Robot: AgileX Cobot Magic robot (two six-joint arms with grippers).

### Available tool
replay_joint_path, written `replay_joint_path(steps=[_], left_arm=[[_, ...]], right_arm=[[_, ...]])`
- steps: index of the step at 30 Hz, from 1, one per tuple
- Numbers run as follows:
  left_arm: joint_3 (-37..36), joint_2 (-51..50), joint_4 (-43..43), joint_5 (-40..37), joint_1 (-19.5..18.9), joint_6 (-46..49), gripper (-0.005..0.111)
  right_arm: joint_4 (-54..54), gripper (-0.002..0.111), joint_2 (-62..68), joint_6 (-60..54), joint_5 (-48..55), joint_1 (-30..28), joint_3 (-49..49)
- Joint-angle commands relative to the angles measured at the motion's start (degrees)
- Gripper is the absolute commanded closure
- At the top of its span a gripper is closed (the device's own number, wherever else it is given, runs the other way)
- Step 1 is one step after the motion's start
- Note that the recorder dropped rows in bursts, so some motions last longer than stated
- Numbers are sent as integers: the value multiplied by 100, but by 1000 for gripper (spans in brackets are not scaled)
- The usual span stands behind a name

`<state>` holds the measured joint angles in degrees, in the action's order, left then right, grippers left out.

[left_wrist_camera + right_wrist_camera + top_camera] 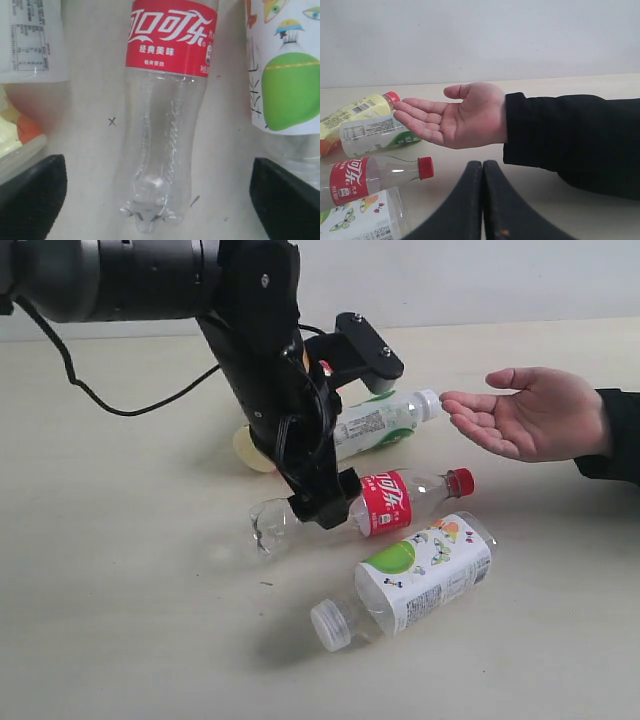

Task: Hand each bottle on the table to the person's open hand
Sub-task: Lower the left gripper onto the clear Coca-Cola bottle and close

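The clear bottle [400, 498] with red label and red cap lies on the table [120, 620]. My left gripper [322, 502] hangs over its lower body. In the left wrist view that gripper [157, 197] is open, with the fingers [30, 197] wide apart on either side of the clear bottle [167, 105] and not touching it. Behind lie the yellow bottle [250, 448] and a white-green bottle [385, 420]. A second white-capped bottle [420, 575] lies in front. The person's open hand [530, 415] waits at the right. My right gripper [483, 165] is shut and empty, below the hand [460, 117].
A black cable [130, 405] hangs in a loop from the left arm. The person's dark sleeve [570, 135] reaches in from the right. In the right wrist view the yellow bottle [355, 112], white-green bottle [375, 135] and clear bottle [370, 175] lie beside the palm.
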<state>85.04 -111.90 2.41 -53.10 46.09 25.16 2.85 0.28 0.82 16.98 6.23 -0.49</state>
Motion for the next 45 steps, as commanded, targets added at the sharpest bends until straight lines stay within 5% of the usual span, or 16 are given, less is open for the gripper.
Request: replay_joint_path(steps=[1, 19, 23, 26, 31, 45], left_arm=[[44, -241, -9, 251, 22, 146, 13], [44, -1111, -75, 517, 22, 305, 16], [44, -1151, -75, 517, 22, 305, 41], [44, -1151, -75, 504, 22, 305, 77], [44, -1119, -75, 446, 22, 292, 107], [44, -114, -85, -110, 22, 138, 107]], right_arm=[[-2, 108, -28, -22, -35, -27, 15], [10, 108, -28, -22, -35, -27, 15], [10, 108, -28, -22, -35, -27, 15], [-4, 108, -28, -22, -35, -27, 15], [-4, 108, -28, -22, -35, -27, 15], [8, 108, -28, -22, -35, -27, 15]])
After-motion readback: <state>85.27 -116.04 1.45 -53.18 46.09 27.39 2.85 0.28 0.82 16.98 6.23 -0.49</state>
